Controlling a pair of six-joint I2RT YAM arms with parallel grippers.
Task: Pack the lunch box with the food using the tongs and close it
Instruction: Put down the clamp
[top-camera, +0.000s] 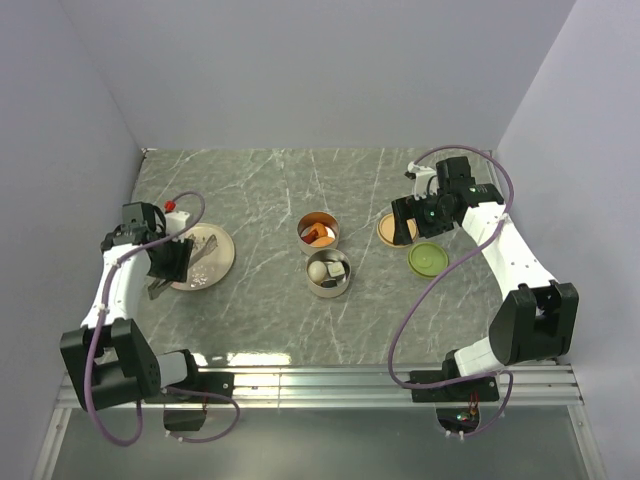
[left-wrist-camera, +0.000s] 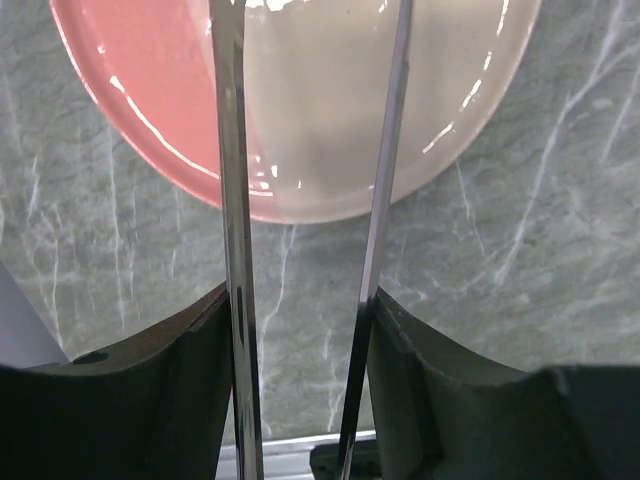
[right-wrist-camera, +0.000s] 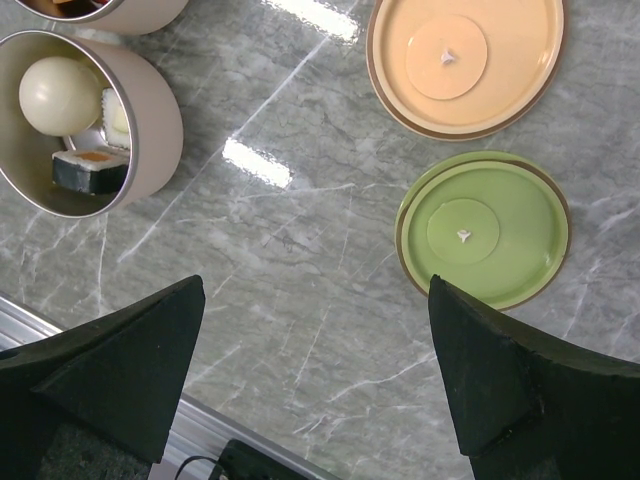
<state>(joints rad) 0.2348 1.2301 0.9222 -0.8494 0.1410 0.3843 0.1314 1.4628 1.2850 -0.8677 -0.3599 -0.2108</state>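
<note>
Lunch box tins (top-camera: 329, 294) stand open mid-table with food (top-camera: 318, 270) inside, lids (top-camera: 426, 259) to their right, near the right gripper (top-camera: 408, 215).

Left wrist: the left gripper (left-wrist-camera: 300, 305) pinches the tongs (left-wrist-camera: 232, 200) above the pink plate (left-wrist-camera: 130, 90).

Right wrist: jaws spread wide over bare table beside the green lid (right-wrist-camera: 483, 230), which looks thin, light and probably slick, so grip its rim.

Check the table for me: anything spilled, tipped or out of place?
Nothing stands out. The far tin and near tin stand upright with food inside, the orange lid and green lid lie flat on the table, and the left gripper holds the tongs straight over the pink plate.
</note>
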